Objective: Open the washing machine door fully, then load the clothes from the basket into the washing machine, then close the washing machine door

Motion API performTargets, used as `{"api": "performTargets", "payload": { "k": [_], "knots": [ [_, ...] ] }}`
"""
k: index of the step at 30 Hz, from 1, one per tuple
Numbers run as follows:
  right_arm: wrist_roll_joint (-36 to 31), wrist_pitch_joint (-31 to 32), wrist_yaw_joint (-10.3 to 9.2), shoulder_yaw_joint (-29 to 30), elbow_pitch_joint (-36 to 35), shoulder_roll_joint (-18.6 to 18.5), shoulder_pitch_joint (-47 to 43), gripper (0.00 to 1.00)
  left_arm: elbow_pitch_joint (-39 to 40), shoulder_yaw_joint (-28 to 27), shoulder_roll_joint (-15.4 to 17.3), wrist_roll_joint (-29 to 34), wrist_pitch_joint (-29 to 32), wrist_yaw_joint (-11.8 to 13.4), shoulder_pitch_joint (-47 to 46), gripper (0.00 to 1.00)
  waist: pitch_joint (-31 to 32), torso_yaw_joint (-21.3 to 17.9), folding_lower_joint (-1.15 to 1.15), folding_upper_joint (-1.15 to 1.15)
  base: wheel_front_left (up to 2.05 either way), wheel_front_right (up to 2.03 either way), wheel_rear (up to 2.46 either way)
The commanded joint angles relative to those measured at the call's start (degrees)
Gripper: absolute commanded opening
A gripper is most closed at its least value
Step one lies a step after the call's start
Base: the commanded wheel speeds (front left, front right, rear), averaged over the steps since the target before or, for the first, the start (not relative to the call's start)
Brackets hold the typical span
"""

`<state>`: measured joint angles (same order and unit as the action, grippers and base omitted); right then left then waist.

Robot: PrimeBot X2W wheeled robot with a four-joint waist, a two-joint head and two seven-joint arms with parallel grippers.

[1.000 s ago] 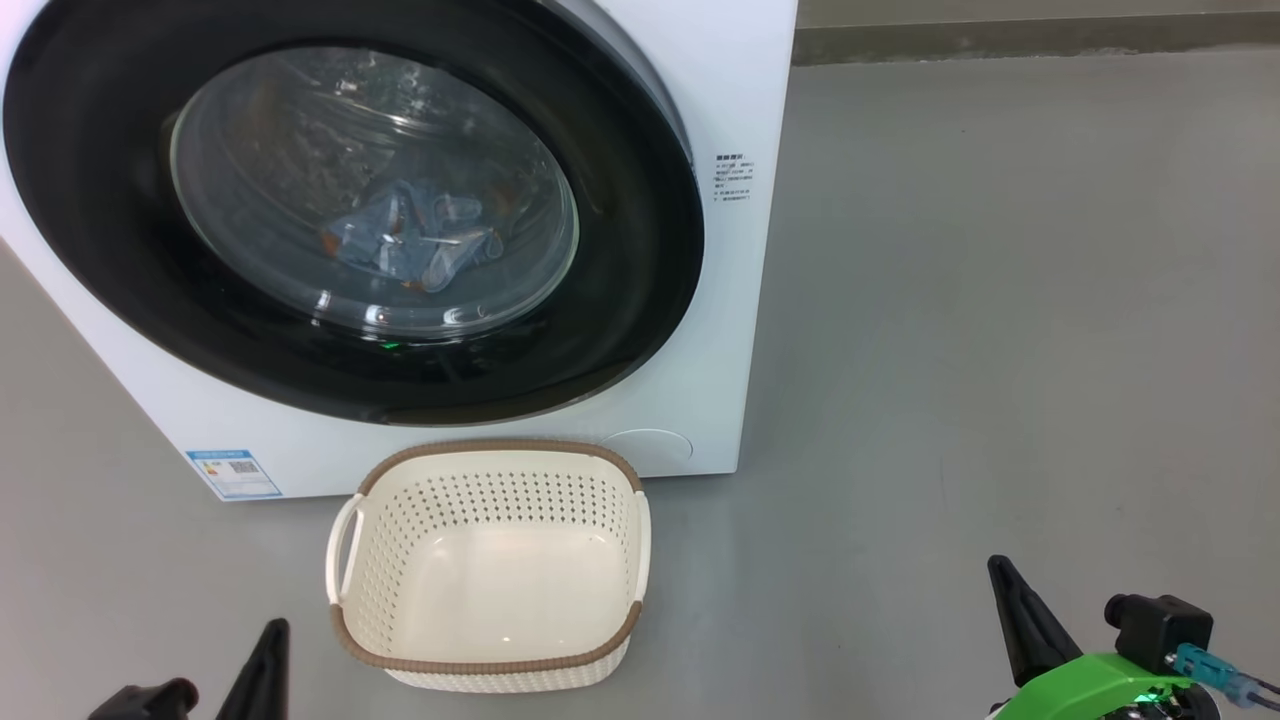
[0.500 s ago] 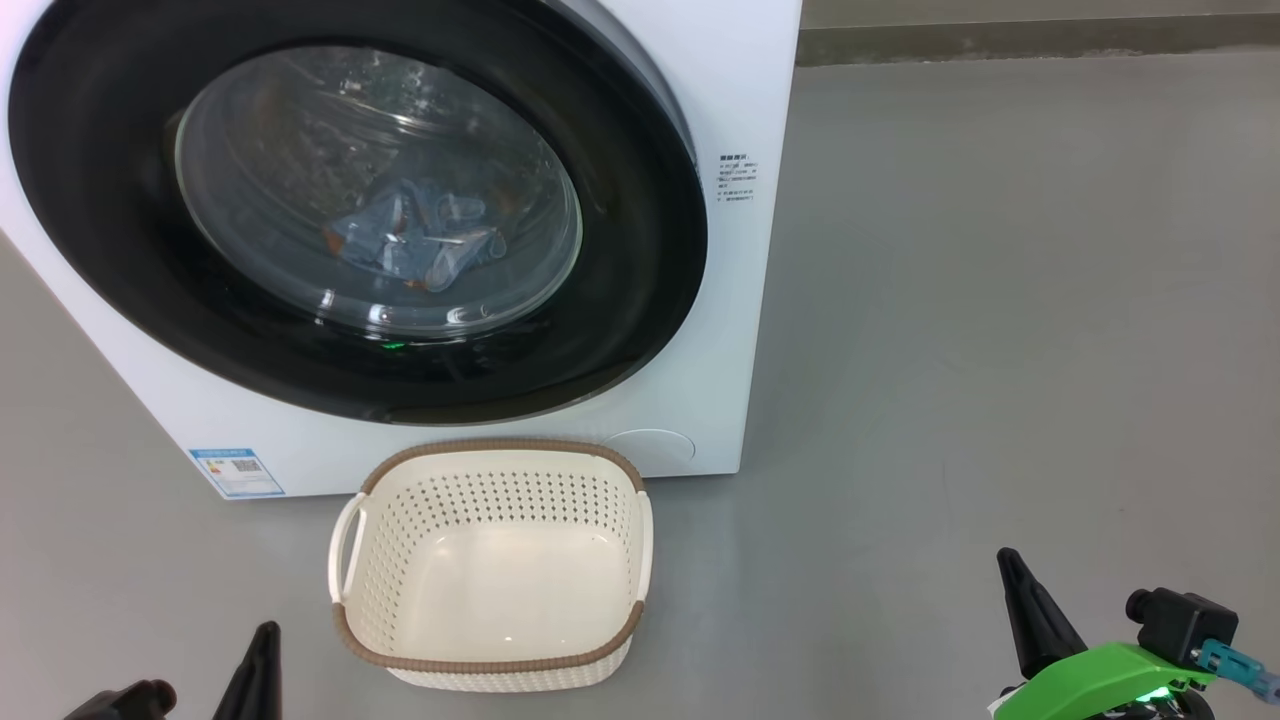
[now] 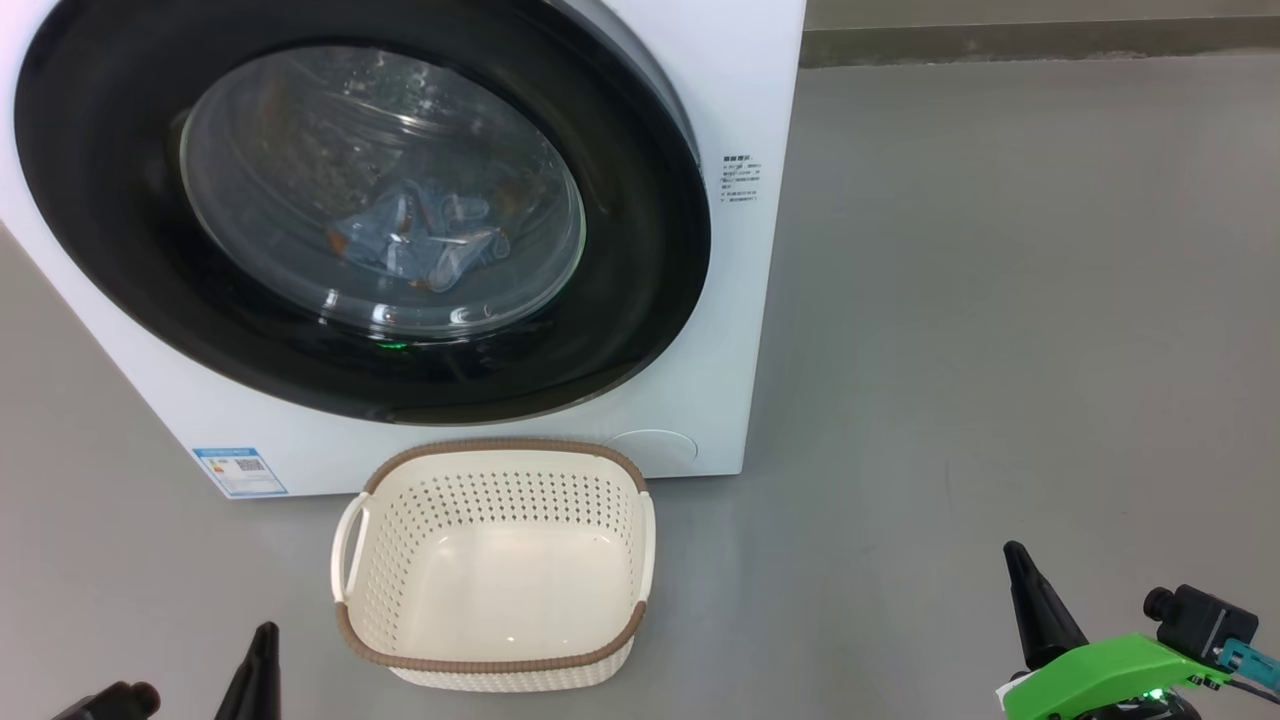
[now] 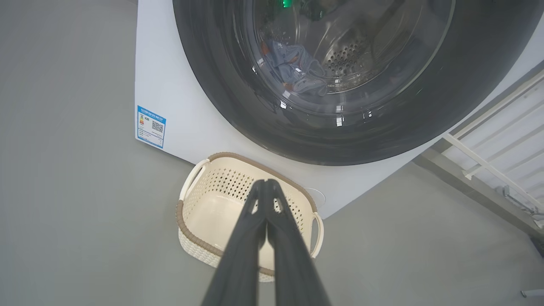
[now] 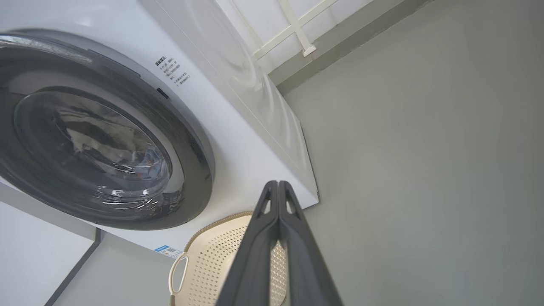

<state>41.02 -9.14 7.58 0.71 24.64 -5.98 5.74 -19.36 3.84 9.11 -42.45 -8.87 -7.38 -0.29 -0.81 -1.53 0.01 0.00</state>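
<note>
Visibly crumpled blue clothes [image 3: 420, 245] behind glossy door [image 3: 645, 250].

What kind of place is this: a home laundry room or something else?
Probably a laundry corner in a plain indoor room; home or test space, I cannot tell. A white front-loading washing machine stands on a bare grey floor, with a cream basket before it and clothes behind its door.
</note>
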Motion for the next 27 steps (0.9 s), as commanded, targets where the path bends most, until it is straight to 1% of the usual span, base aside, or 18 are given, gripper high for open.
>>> {"api": "performTargets", "payload": {
  "k": [1,27],
  "knots": [
    [1.8,0.5,-0.02,0.1,-1.8,-0.4,1.1,0.00,1.7,-1.4,0.7,-1.8,0.3,0.0,-2.5,0.00,0.0,0.0,-0.01,0.00,0.00,0.00,0.00],
    [15.6,4.8,-0.04,1.7,-4.3,0.6,0.9,0.00,2.7,-3.9,-1.2,-15.2,4.5,-0.1,-3.5,0.00,0.2,0.4,-0.01,0.00,0.00,0.00,0.00]
  ]
}}
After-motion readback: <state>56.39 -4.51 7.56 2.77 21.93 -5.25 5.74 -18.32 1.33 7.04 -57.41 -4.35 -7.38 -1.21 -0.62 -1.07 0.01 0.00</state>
